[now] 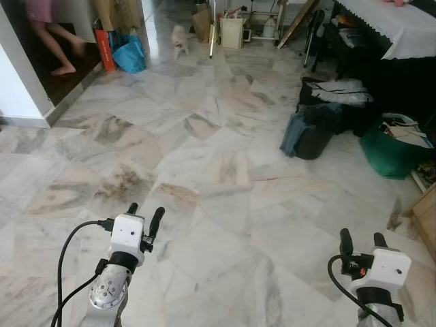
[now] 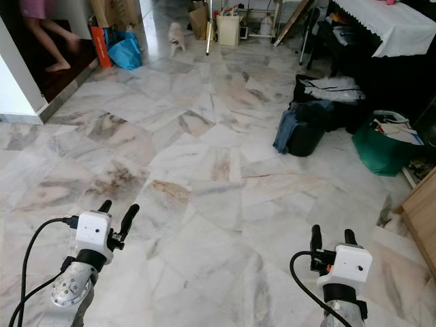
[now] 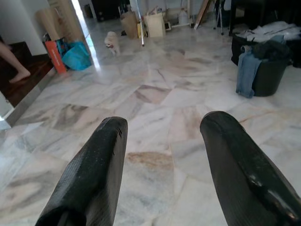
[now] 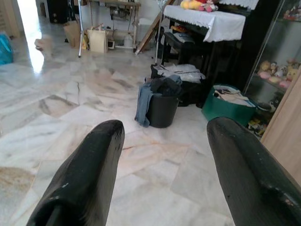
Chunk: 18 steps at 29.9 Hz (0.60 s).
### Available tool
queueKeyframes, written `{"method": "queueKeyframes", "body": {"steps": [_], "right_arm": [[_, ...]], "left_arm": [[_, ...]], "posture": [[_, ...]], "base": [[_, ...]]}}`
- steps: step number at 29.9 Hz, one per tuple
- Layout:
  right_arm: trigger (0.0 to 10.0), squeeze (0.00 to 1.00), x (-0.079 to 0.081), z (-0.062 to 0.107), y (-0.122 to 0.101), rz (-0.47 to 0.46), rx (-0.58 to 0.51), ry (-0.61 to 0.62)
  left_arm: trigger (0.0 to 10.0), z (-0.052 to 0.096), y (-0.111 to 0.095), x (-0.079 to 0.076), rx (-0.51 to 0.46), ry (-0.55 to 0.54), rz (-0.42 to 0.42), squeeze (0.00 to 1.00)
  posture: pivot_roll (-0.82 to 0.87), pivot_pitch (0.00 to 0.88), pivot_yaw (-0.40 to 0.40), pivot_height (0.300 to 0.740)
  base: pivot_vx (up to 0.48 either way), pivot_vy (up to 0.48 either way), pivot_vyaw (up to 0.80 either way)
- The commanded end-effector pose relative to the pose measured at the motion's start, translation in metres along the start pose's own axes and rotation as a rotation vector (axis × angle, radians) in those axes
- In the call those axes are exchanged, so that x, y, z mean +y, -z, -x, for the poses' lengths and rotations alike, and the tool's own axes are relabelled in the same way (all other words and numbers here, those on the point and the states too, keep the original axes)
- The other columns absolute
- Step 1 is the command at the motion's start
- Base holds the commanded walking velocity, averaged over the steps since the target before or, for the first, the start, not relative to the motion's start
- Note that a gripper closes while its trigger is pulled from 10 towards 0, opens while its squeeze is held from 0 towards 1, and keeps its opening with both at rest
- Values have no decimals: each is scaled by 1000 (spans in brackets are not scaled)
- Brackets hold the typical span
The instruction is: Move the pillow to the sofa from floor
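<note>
Head views: I'm holding the left tool (image 1: 144, 215) and right tool (image 1: 362, 240) over bare marble floor (image 1: 204, 157); no pillow or sofa anywhere yet. Wrist views: both tools' fingers are standing apart, empty. I'm expecting something soft and light, best pinched at a corner.

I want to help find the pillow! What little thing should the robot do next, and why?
Probably turn to look around. The left gripper and right gripper are open and hold nothing, and ahead lie marble floor, a black basket with clothes and a green bag, no pillow or sofa.
</note>
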State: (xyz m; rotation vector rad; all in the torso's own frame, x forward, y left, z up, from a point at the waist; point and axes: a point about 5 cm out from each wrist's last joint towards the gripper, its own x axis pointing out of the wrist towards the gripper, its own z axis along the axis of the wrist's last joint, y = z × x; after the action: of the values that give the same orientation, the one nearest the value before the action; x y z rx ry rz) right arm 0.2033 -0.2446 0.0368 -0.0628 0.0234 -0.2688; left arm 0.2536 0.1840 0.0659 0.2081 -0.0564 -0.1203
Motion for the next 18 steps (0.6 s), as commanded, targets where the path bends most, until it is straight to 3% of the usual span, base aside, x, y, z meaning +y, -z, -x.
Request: {"method": "queueKeyframes", "body": {"steps": [1, 5, 13, 15, 18], "right_arm": [[10000, 0, 1, 4, 5, 2, 33, 8], [10000, 0, 3, 7, 5, -10, 30, 18], [10000, 0, 1, 6, 8, -12, 49, 11], [10000, 0, -5, -1, 19, -11, 114, 15], [10000, 0, -7, -3, 49, -15, 271, 3]], "left_arm": [[10000, -1, 1, -1, 14, 42, -42, 0], [10000, -2, 4, 7, 34, 36, -43, 0], [10000, -3, 7, 9, 56, 34, -37, 0], [10000, -9, 19, 12, 112, -7, 18, 0], [10000, -6, 51, 18, 276, -79, 107, 0]], "posture": [[50, 0, -34, 740], [25, 0, -16, 740], [18, 0, -43, 740], [33, 0, -42, 740], [38, 0, -28, 740]], "base": [[0, 0, 0], [0, 0, 0], [0, 0, 0], [0, 0, 0], [0, 0, 0]]}}
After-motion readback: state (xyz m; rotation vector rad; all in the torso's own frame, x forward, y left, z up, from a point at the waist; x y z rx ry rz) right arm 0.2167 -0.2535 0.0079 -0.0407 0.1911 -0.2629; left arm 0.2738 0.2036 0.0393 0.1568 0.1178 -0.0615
